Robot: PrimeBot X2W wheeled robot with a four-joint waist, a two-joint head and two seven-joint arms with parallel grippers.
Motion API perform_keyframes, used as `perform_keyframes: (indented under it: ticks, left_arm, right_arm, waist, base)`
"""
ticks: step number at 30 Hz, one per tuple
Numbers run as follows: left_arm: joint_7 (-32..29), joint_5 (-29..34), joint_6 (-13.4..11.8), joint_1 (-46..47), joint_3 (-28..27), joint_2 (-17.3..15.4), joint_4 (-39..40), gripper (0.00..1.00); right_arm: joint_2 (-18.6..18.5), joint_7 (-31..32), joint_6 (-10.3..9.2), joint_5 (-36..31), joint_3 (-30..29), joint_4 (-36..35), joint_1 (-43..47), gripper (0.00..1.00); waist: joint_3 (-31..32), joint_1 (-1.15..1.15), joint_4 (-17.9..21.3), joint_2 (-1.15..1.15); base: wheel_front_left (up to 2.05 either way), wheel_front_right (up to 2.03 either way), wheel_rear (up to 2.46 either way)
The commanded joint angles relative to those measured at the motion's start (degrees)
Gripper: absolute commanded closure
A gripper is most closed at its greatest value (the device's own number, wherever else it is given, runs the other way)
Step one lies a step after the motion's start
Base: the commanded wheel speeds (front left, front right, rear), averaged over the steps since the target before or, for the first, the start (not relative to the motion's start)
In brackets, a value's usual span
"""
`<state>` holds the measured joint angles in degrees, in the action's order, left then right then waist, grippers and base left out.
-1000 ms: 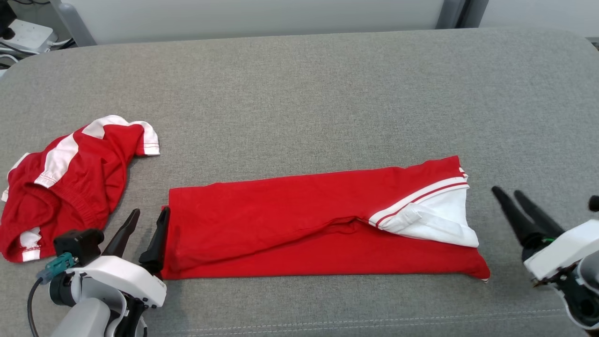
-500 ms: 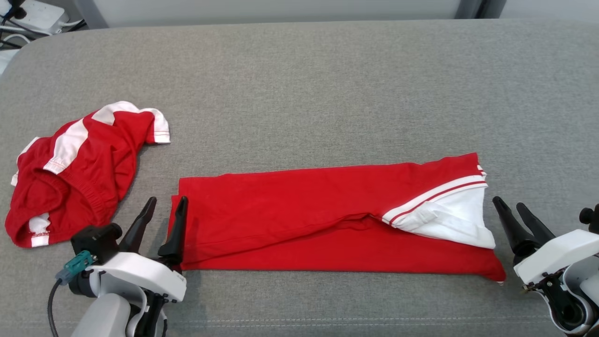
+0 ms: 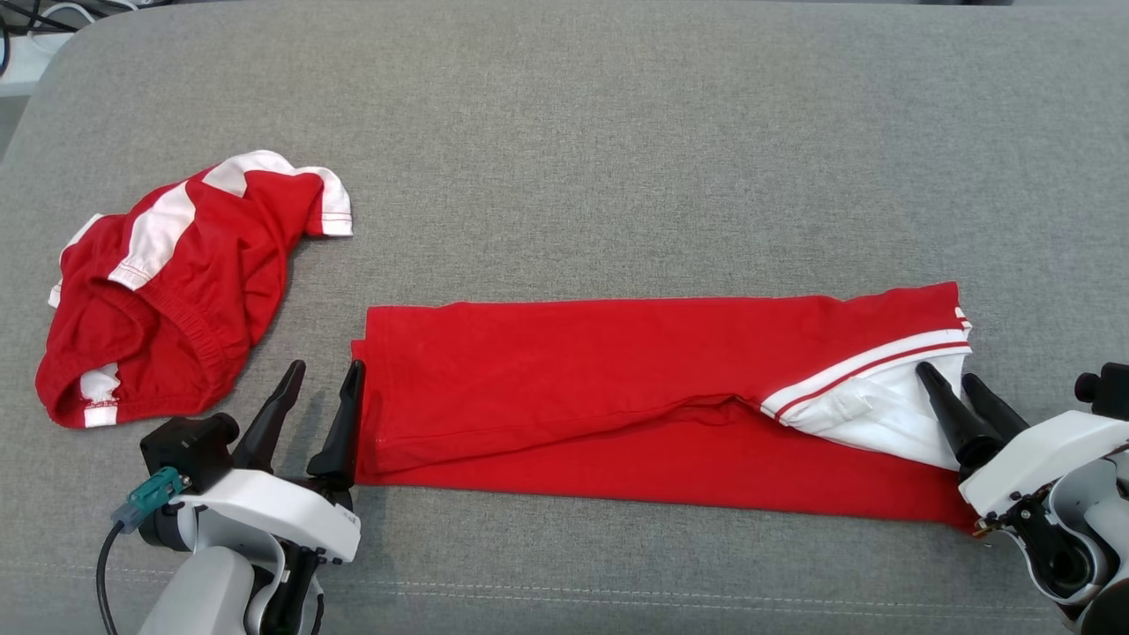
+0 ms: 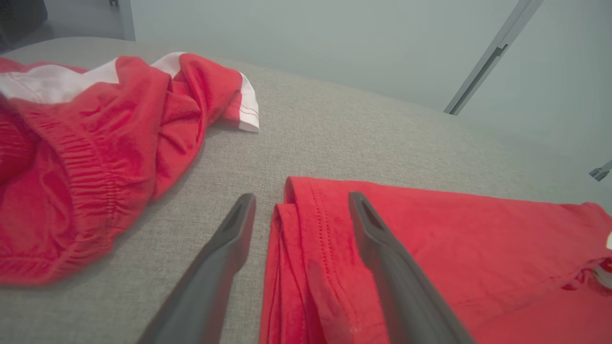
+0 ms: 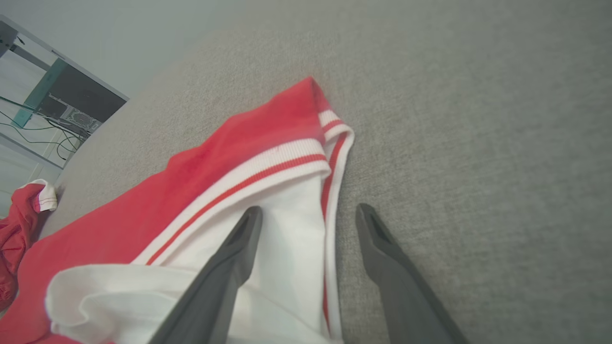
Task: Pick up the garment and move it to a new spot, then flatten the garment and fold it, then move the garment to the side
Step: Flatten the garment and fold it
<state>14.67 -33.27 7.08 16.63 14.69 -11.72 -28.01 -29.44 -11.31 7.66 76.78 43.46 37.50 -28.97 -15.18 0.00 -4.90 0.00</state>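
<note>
Garment [image 3: 600,388] lies as a long folded strip between both grippers, its long axis running from one to the other. Left gripper [image 3: 325,367] is open, its fingers astride the hem end; right gripper [image 3: 945,374] is open astride the collar end, the right one nearer

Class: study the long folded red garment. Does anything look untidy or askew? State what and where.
Yes. At the right end of the folded garment, the white striped part bulges out rumpled instead of lying flat. A second red garment lies crumpled at the left.
</note>
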Motion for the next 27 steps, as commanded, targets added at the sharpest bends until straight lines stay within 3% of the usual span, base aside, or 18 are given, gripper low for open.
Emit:
perform_keyframes:
  ticks: [1,7,8,9,10,13,27]
  left_arm:
    - [0.3,0.7,0.4,1.3,-2.1,-1.3,1.6,0.0]
    - [0.3,0.7,0.4,1.6,-2.0,-0.9,1.8,0.0]
    - [0.3,0.7,0.4,1.6,-2.0,-0.8,1.8,0.0]
    - [0.3,0.7,0.4,1.6,-2.1,-0.8,1.8,0.0]
    - [0.3,0.6,0.4,1.5,-2.0,-0.7,1.8,0.0]
    - [0.3,0.6,0.4,1.3,-2.0,-0.5,1.7,0.0]
    - [0.3,0.4,0.4,-0.8,-2.2,-0.6,2.1,0.0]
  right_arm:
    - [-0.4,1.4,-0.17,0.5,1.8,-0.1,1.2,0.0]
    - [-0.1,4.3,-0.17,1.4,3.9,-0.4,1.0,0.0]
    - [-0.1,5.0,-0.17,1.6,4.4,-0.6,1.1,0.05]
    - [0.0,5.8,-0.17,1.9,4.8,-0.9,1.1,0.16]
    - [0.0,7.3,-0.17,2.4,5.7,-1.6,1.3,0.45]
    - [-0.8,8.0,-0.17,2.7,6.4,-2.3,1.4,1.0]
    - [-4.3,-2.5,-0.17,-0.6,1.3,5.9,-3.0,1.0]
  waist:
    - [-0.2,0.0,-0.2,0.0]
    - [-0.2,0.0,-0.4,0.0]
    - [-0.1,0.0,-0.3,0.0]
    - [-0.1,0.0,-0.3,0.0]
    - [0.0,0.0,-0.2,0.0]
    - [0.6,0.0,-0.1,0.0]
    - [3.3,0.0,1.7,0.0]
  base:
    - [0.0,0.0,0.0]
    - [0.0,0.0,0.0]
    - [0.0,0.0,0.0]
    - [0.0,0.0,0.0]
    - [0.0,0.0,0.0]
    - [0.0,0.0,0.0]
    - [0.0,0.0,0.0]
